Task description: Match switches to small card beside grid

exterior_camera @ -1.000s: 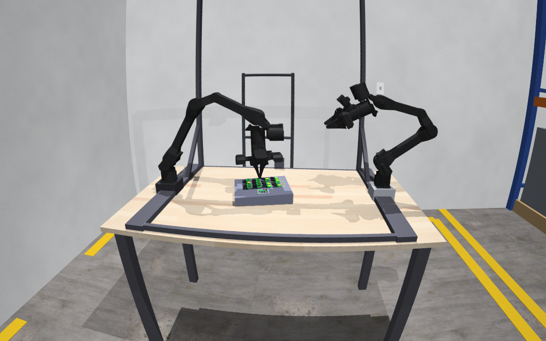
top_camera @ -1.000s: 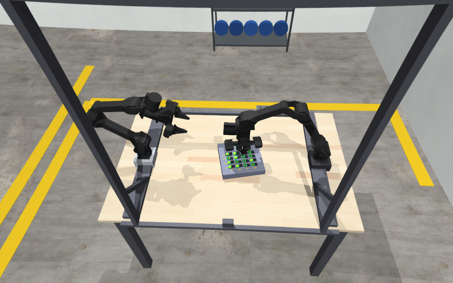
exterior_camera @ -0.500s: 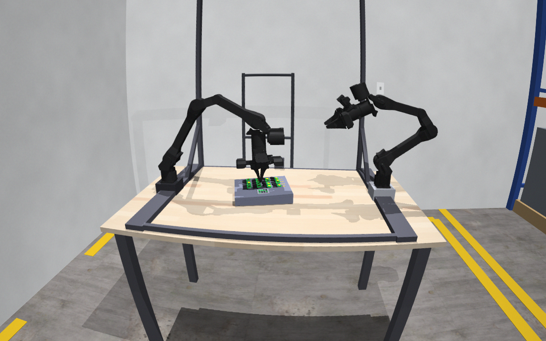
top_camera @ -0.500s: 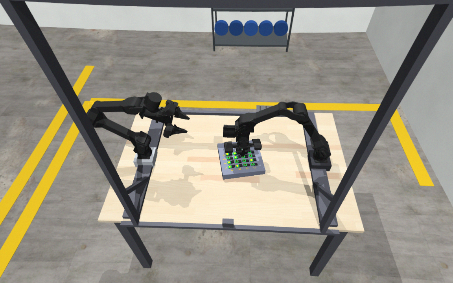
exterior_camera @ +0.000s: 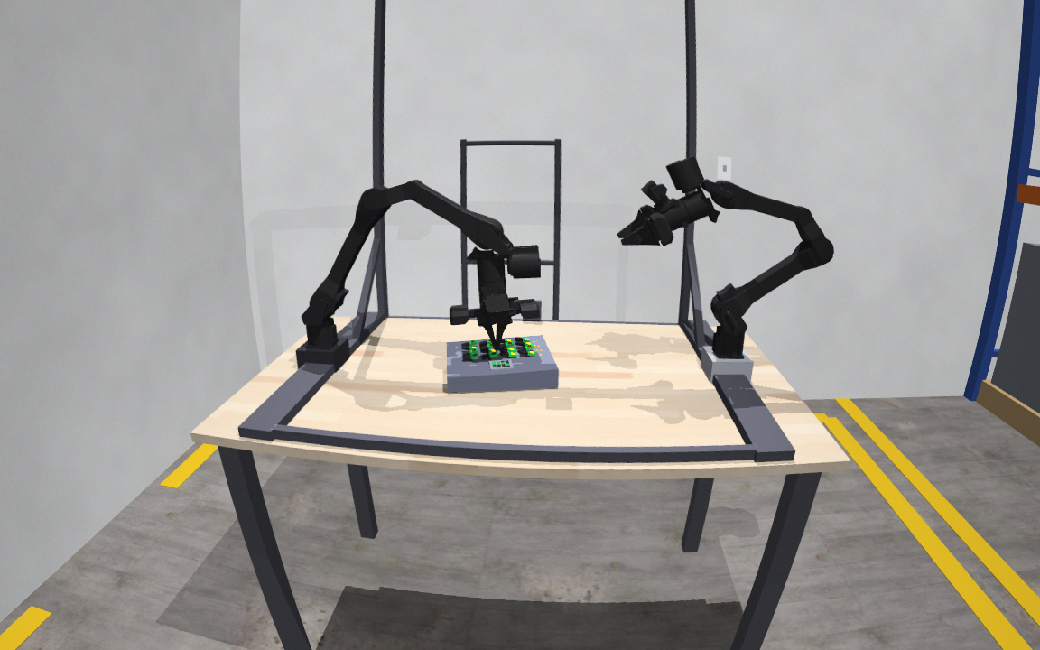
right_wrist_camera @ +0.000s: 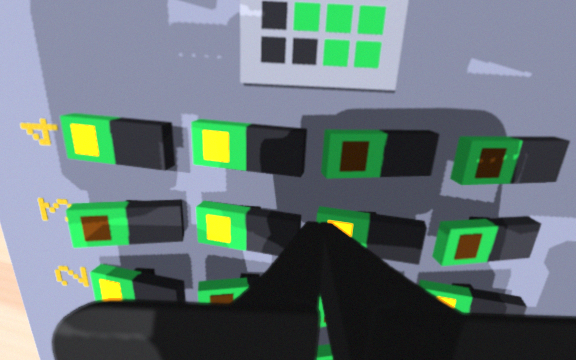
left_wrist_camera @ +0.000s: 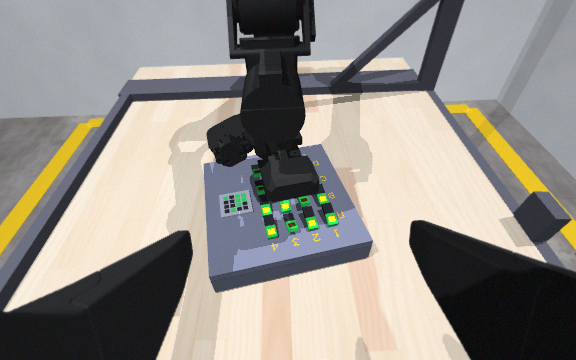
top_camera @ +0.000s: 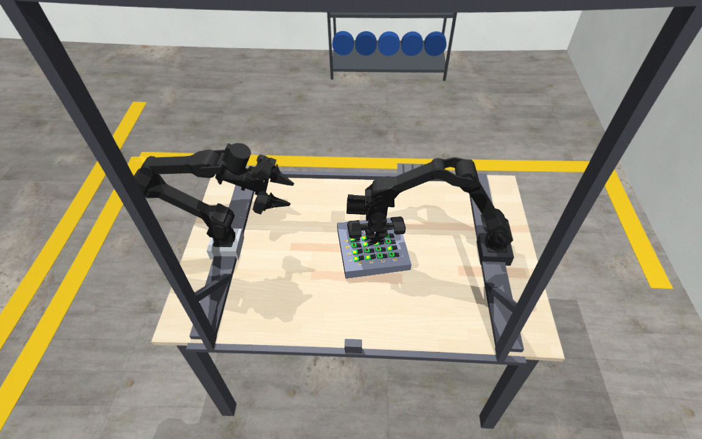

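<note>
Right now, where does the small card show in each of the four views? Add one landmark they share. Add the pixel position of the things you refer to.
Top: cannot make it out; the right arm is over that area.
Exterior: centre, on the box's near edge [exterior_camera: 500, 364].
Left wrist: left of the switches [left_wrist_camera: 235, 203].
Right wrist: top centre, cut off [right_wrist_camera: 320, 75].
Landmark: green-and-black switches.

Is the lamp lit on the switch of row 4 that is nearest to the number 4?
Yes, in the right wrist view the lamp on that switch glows bright yellow.

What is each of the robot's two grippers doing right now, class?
Left gripper: open, holding nothing.
Right gripper: closed, holding nothing, its tips at the switches.
</note>
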### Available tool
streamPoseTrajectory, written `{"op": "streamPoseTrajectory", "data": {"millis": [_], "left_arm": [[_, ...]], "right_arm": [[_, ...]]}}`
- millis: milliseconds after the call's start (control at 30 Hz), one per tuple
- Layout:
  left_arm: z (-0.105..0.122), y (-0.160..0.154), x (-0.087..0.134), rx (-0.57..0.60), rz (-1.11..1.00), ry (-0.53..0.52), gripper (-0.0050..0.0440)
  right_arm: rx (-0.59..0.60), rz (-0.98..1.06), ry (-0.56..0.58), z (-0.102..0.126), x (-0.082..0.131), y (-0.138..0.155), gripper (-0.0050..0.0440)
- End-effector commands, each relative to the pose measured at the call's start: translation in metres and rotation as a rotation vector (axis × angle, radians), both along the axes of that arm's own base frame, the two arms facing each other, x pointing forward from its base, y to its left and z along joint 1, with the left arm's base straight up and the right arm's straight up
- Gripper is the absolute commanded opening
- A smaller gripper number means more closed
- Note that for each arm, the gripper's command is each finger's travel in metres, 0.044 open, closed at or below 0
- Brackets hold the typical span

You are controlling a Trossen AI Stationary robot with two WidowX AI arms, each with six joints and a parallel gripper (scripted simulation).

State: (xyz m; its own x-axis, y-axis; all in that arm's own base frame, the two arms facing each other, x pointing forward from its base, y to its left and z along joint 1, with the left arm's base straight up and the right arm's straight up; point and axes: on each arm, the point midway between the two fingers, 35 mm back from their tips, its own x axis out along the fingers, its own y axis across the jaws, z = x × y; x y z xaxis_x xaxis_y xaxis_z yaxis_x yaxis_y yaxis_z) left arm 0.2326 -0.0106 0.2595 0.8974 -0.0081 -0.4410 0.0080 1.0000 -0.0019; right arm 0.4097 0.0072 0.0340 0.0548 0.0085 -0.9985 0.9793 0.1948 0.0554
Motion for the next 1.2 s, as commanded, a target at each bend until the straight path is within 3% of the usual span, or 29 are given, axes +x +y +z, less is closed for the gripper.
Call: {"op": "streamPoseTrajectory", "data": {"millis": [0, 367, 533, 767, 1000, 1167], "left_arm": [[0.006, 0.001, -0.001, 0.001, 0.006, -0.015, 0.0400], [0.006, 0.001, -0.001, 0.001, 0.006, -0.015, 0.0400], [0.006, 0.001, -0.001, 0.001, 0.006, -0.015, 0.0400], [0.006, 0.001, -0.001, 0.001, 0.006, -0.015, 0.0400], [0.006, 0.001, -0.001, 0.001, 0.006, -0.015, 0.0400], [0.006, 0.001, -0.001, 0.001, 0.006, -0.015, 0.0400]], "right_arm": [[0.003, 0.004, -0.009, 0.002, -0.002, -0.001, -0.0050], [0.003, 0.003, -0.008, 0.002, -0.002, -0.001, -0.0050], [0.003, 0.003, -0.028, 0.024, 0.008, 0.001, -0.0050], [0.003, 0.003, -0.028, 0.026, 0.008, 0.001, -0.0050], [0.001, 0.003, -0.044, 0.066, 0.007, -0.024, -0.0050], [0.001, 0.003, -0.038, 0.072, 0.006, -0.029, -0.0050]]}}
